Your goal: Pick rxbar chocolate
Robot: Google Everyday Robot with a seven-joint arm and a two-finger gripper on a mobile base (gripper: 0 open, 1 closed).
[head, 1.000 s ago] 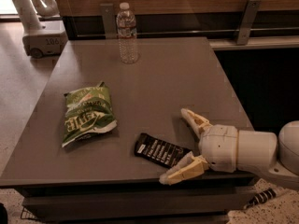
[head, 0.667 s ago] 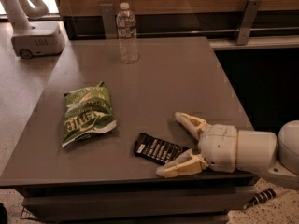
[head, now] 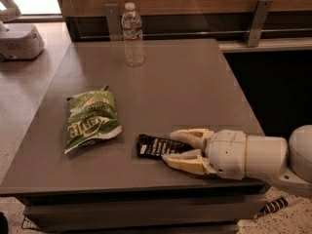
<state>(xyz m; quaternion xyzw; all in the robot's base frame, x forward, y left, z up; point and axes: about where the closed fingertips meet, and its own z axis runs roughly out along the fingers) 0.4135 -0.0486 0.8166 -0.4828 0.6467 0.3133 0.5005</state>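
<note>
The rxbar chocolate (head: 153,146), a small flat black wrapper with white text, lies on the brown table (head: 185,87) near its front edge. My gripper (head: 169,146) reaches in from the right, low over the table. Its cream fingers (head: 187,133) have closed in on the bar's right end, one at the far edge and one at the near edge. The bar still rests on the table. A crinkled green chip bag (head: 91,119) lies to the left of the bar, apart from it.
A clear water bottle (head: 132,34) stands upright at the back of the table. A wooden wall with metal brackets (head: 257,21) runs behind it. A white machine (head: 19,40) stands on the floor at the far left.
The gripper has moved left over the bar and its fingers have narrowed from a wide spread to the bar's width. The white machine at the far left has also shifted a little.
</note>
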